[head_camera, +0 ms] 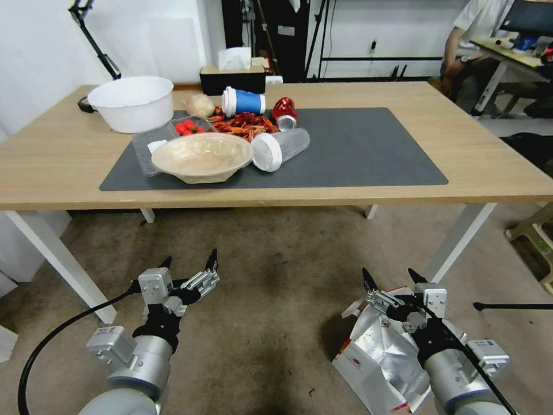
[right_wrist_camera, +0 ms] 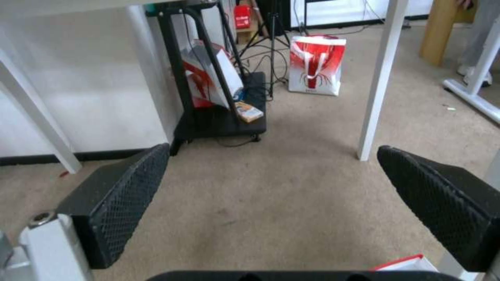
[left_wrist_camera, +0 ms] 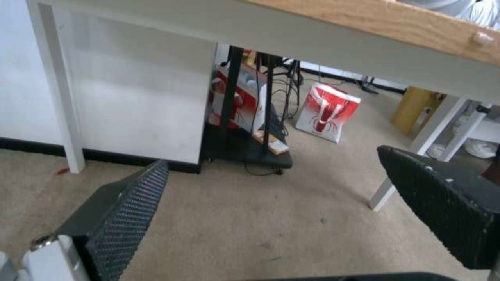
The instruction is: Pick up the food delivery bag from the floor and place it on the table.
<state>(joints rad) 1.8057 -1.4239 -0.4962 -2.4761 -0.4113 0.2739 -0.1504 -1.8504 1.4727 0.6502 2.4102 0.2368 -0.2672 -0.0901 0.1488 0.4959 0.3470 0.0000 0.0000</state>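
Note:
The food delivery bag (head_camera: 377, 351) lies on the floor (head_camera: 276, 271) at the lower right, white with red trim and its crumpled silver foil lining showing. My right gripper (head_camera: 389, 274) hangs open just above the bag's far upper edge, not touching it. In the right wrist view the open gripper (right_wrist_camera: 273, 150) frames bare floor, with a red-and-white corner of the bag (right_wrist_camera: 404, 263) at the edge. At the lower left my left gripper (head_camera: 190, 258) is open and empty over bare floor. The light-wood table (head_camera: 489, 167) with its dark grey mat (head_camera: 368, 150) stands ahead.
The mat's left half carries a paper bowl (head_camera: 201, 155), cups and food scraps; a white basin sits on the bare wood beyond it. White table legs (head_camera: 461, 236) stand near the bag. A second red-and-white bag (right_wrist_camera: 315, 64) and a black stand (right_wrist_camera: 218, 117) sit beyond the table.

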